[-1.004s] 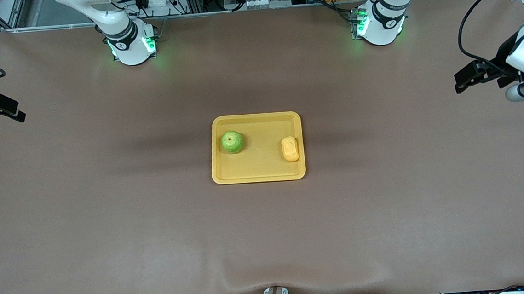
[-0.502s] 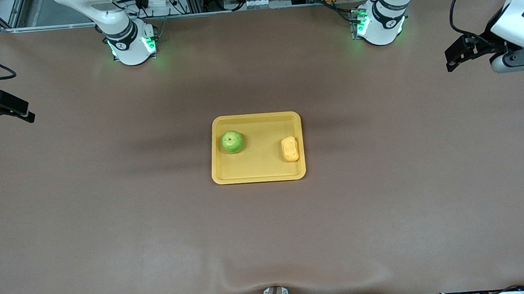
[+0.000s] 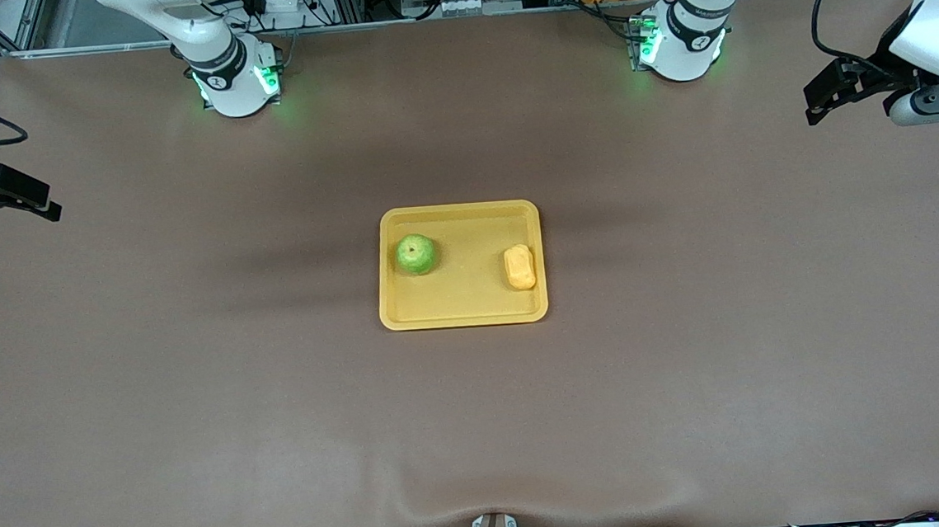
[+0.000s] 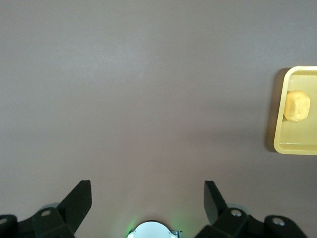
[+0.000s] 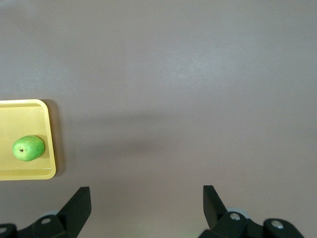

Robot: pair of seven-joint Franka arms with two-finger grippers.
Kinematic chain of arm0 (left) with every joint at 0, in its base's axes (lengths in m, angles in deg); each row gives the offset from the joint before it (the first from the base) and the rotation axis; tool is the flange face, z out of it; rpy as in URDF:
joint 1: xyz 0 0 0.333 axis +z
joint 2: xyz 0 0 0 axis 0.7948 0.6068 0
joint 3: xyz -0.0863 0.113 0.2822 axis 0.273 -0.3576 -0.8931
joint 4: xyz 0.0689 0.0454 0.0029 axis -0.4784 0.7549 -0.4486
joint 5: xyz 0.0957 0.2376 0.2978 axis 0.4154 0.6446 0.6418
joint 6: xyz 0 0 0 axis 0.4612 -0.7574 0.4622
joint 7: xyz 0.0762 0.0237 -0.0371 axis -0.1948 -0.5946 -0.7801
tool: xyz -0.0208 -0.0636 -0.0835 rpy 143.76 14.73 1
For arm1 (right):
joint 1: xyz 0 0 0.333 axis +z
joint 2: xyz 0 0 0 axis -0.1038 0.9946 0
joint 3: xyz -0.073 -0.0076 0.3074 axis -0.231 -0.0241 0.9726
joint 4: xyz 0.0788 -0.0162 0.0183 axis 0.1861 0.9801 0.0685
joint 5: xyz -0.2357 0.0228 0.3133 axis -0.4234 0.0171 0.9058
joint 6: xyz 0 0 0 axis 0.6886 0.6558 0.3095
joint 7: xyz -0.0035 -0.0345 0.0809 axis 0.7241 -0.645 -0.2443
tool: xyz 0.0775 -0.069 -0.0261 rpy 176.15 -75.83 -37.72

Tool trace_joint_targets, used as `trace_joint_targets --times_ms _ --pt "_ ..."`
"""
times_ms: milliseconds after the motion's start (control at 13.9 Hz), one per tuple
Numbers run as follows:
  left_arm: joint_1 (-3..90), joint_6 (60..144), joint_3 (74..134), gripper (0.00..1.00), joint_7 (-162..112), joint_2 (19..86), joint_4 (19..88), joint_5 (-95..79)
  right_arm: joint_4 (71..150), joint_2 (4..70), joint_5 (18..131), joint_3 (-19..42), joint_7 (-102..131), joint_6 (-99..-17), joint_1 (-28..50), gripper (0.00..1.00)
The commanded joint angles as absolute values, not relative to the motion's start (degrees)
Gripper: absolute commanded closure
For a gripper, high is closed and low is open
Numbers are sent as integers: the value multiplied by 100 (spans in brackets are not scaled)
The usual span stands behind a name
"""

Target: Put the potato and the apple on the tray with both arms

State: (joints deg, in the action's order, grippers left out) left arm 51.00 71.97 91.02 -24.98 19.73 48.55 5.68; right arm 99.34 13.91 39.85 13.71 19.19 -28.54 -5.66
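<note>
Brown bench carries the tray holding the firm, smooth apple and potato, best pinched across their middles, well apart from both empty, spread claws, left claw and right claw.

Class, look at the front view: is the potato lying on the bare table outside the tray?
No, the potato lies inside the yellow tray, near its rim toward the left arm's end.
</note>
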Motion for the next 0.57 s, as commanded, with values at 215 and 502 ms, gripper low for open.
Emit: trace_joint_targets --times_ms 215,502 --pt "5132 7196 9046 0 -2323 2067 4717 443 9771 1475 4025 1355 1897 -2795 -570 0" --pt "5132 7187 8931 0 -2340 2067 4700 443 9771 1475 4025 1355 1897 -2813 -570 0"
